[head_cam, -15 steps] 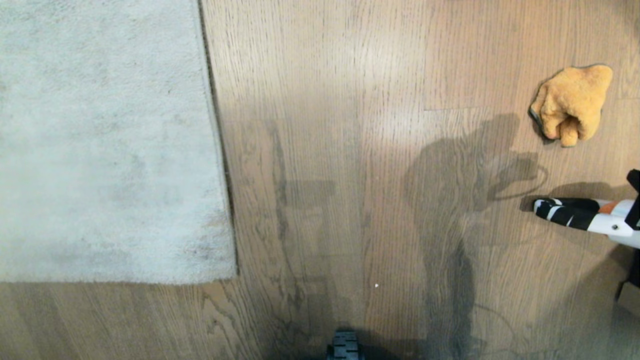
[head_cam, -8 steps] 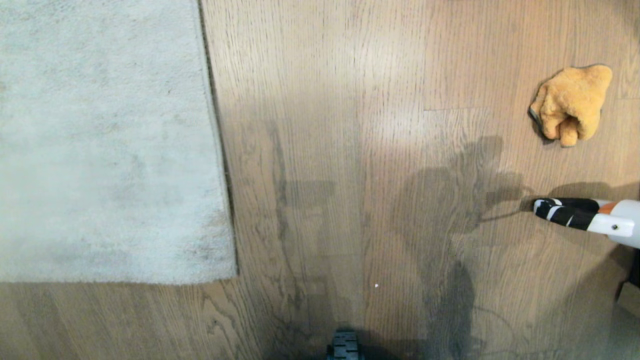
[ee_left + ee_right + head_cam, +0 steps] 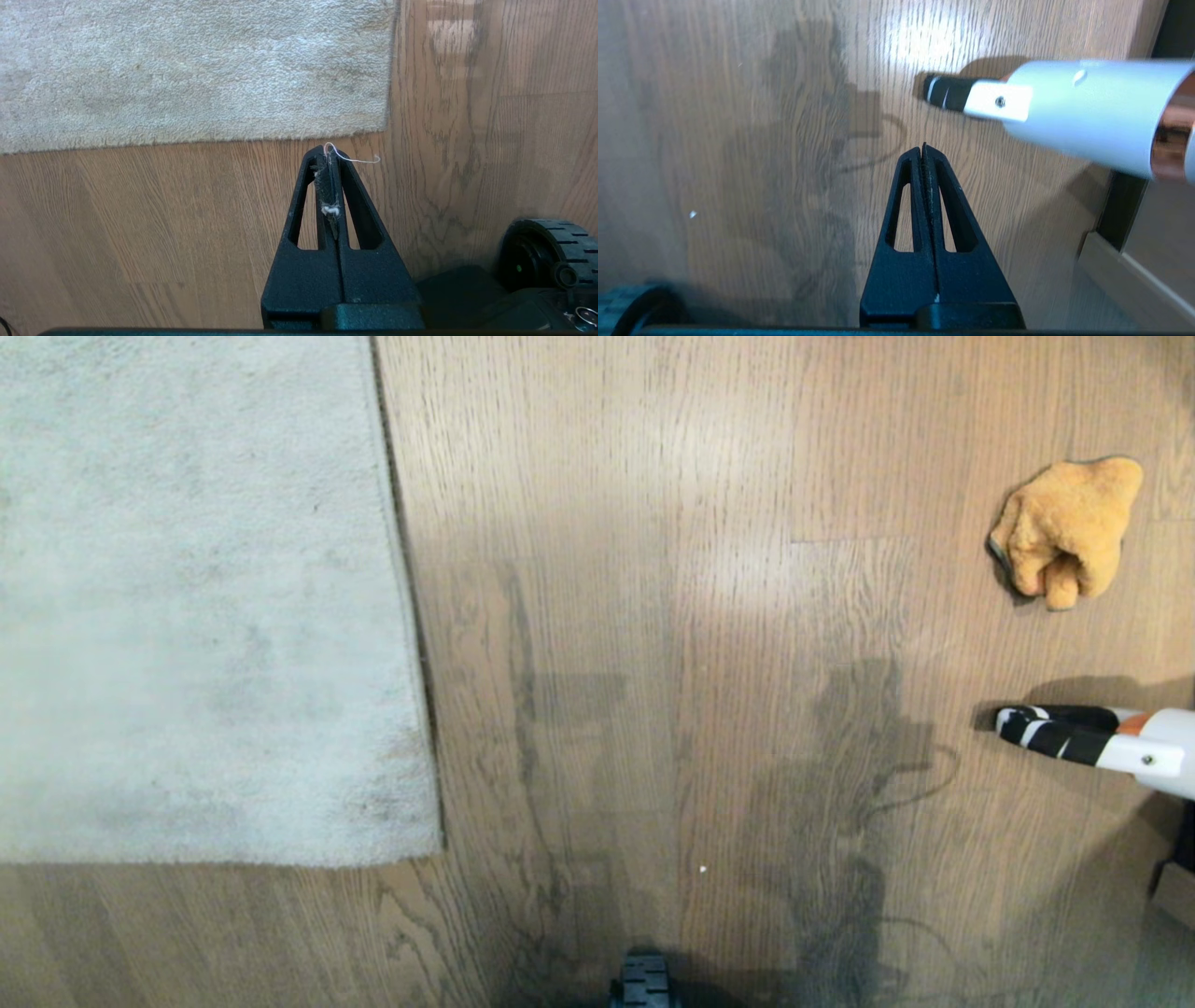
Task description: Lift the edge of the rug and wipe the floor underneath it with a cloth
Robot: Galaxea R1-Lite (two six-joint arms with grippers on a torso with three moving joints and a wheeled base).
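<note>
The pale grey rug fills the head view's left; its right rug edge (image 3: 411, 644) lies flat on the brown plank floor (image 3: 653, 616), ending in a near corner (image 3: 434, 845). Far to the right the orange-tan cloth (image 3: 1069, 527) sits bunched on the floor, untouched. Neither gripper appears in the head view. My left gripper (image 3: 328, 150) hangs shut just short of the rug corner (image 3: 385, 126), with lint and a thin thread stuck to its tips. My right gripper (image 3: 923, 148) is shut and empty above bare planks; the cloth is outside its view.
A white tube with a black-and-white striped tip (image 3: 1120, 747) reaches in low over the floor from the right edge, close to my right gripper (image 3: 1078, 107). A black wheel (image 3: 642, 980) sits at the near edge. A pale board (image 3: 1176, 891) borders the right.
The arm's shadow on the planks slid toward the near edge, away from the cloth, and the dark part at the right edge left the head view. Rug, cloth and tube stayed put.
</note>
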